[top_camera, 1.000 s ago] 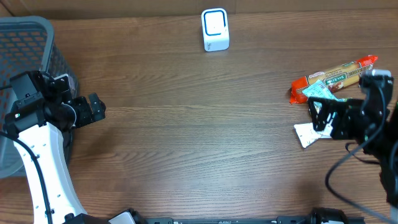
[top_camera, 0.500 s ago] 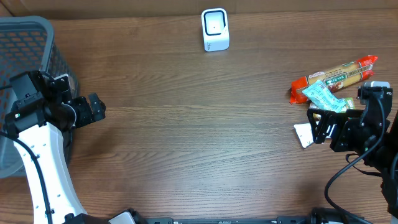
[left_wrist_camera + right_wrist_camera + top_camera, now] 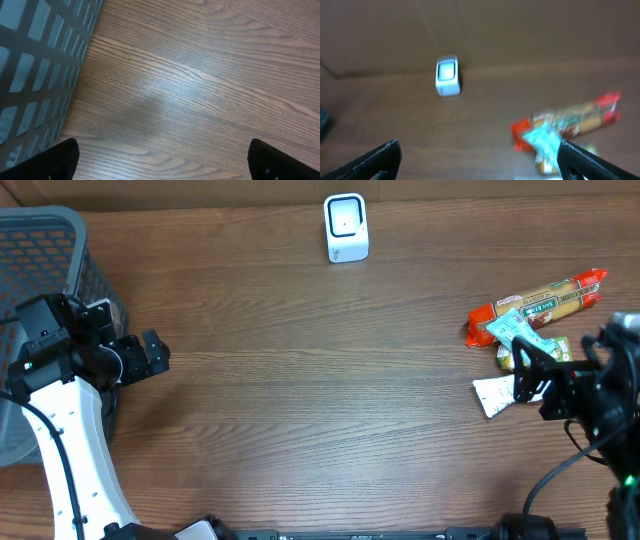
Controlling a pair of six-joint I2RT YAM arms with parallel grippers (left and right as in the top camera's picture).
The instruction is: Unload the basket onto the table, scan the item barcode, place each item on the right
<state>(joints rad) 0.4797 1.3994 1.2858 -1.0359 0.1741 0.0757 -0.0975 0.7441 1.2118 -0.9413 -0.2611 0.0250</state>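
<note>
A broad stretch of bare wooden table [image 3: 320,400] lay open between the two arms. A dark mesh basket [image 3: 45,240] blocked the far left corner, just beside the left gripper [image 3: 153,356]. A small white scanner [image 3: 346,227] stood alone at the far edge. A cluster of snack packets [image 3: 540,300] crowded the right side, close by the right gripper [image 3: 526,372].

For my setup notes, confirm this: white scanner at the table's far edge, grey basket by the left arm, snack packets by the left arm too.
Wrong on the packets: the overhead view shows the snack packets by the right arm. The white scanner at the far edge and the grey basket by the left arm are as stated.
</note>
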